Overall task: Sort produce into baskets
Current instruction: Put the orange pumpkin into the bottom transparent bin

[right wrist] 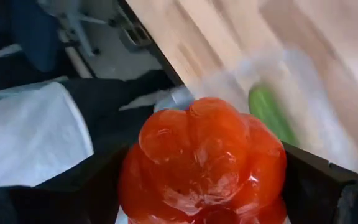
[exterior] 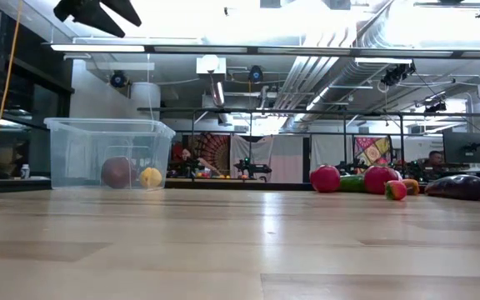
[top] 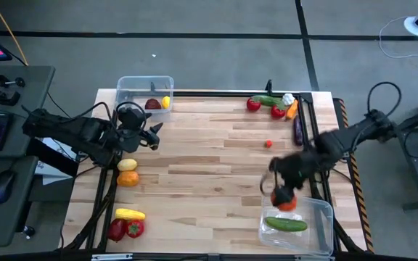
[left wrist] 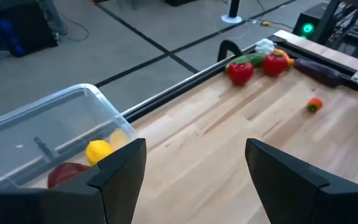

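Right tool (top: 284,197) is gripping a red pepper (top: 284,201) between its fingers, hovering over the near-right basket (top: 324,210), which is already holding one cucumber (top: 286,225). Left tool (top: 153,135) is waiting with fingers spread and nothing held, just near of the far-left basket (top: 129,84), which is holding two pieces: a dark red apple (top: 152,104) and a lemon (top: 166,102).

Sorting is judged roughly one quarter complete. Remaining on the table (top: 209,159):
- far-right cluster (top: 276,106): about six pieces, exact count unclear
- one small red piece (top: 268,143) mid-table
- left edge: two pieces (top: 127,172)
- near-left corner: three pieces (top: 128,223)
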Controlling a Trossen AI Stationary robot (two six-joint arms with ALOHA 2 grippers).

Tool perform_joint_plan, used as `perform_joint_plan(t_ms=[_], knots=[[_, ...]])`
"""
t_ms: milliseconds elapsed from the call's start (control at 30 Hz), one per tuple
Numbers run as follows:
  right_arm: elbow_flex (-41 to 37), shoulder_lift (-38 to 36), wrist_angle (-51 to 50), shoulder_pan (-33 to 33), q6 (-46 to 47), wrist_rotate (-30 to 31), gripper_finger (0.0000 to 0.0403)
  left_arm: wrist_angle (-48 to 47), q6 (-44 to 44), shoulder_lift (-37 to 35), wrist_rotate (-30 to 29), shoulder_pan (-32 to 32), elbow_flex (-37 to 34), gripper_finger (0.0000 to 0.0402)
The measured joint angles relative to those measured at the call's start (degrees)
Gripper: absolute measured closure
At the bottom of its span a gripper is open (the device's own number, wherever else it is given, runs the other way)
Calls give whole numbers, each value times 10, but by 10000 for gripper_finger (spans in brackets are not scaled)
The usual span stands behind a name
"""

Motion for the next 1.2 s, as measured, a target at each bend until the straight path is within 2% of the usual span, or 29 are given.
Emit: perform_joint_plan(t_ms=[133,300,633,1067,1200], knots=[[0,40,0,79,80,9,75,7,22,0,18,16,0,140],[0,93,3,124,90,9,59,39,73,0,49,30,0,140],[0,158,7,129,88,5,44,67,107,0,71,38,0,140],[0,161,5,126,90,-8,42,67,107,0,79,37,0,140],[0,161,5,126,90,-12,21,67,106,0,79,37,0,140]])
